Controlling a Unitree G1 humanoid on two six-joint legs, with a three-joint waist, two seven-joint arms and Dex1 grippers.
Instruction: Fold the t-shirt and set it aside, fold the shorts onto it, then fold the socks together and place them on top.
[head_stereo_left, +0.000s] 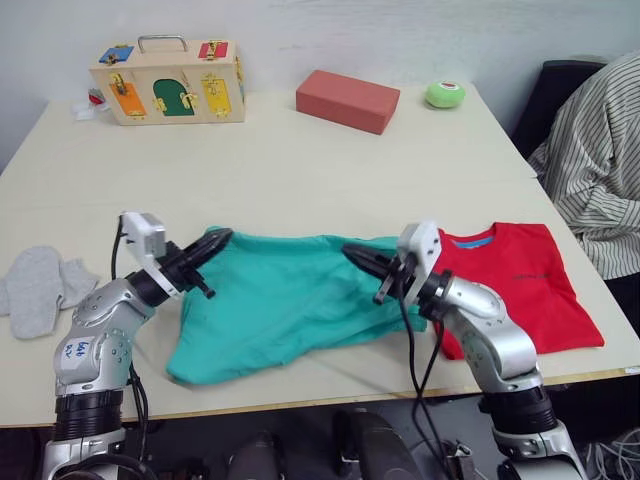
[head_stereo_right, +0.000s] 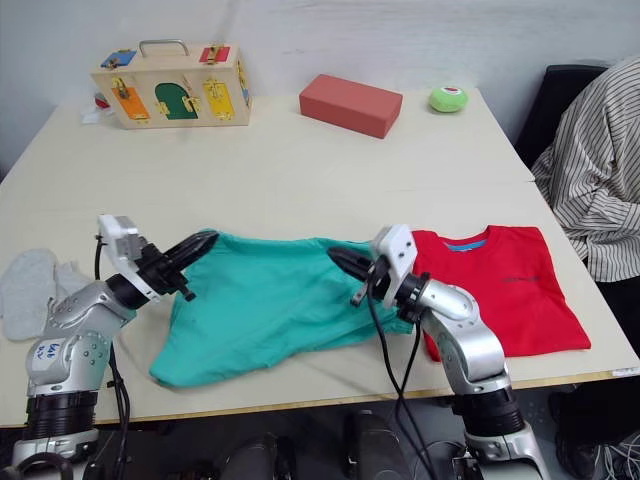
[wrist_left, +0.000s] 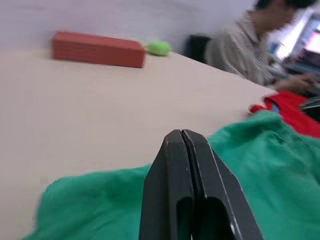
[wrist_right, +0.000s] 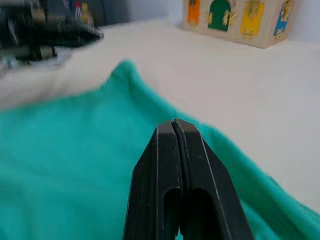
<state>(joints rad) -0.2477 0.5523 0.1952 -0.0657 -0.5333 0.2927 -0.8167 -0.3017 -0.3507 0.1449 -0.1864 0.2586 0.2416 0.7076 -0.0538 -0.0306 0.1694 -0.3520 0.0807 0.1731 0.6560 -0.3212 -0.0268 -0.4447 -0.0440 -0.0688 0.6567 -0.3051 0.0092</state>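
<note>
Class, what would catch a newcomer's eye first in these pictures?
The teal-green cloth shorts spread at the table's near edge, with the left gripper and right gripper at their far corners, fingers shut. Beside them to the right lies the folded bright red t-shirt.

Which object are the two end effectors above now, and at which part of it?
Both are empty above the shorts along the far edge: left end effector at its left corner, right end effector near the t-shirt.

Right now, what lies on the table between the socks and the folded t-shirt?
The teal shorts are spread between the socks and t-shirt, as the left eye view shows, with both hands over them.
</note>
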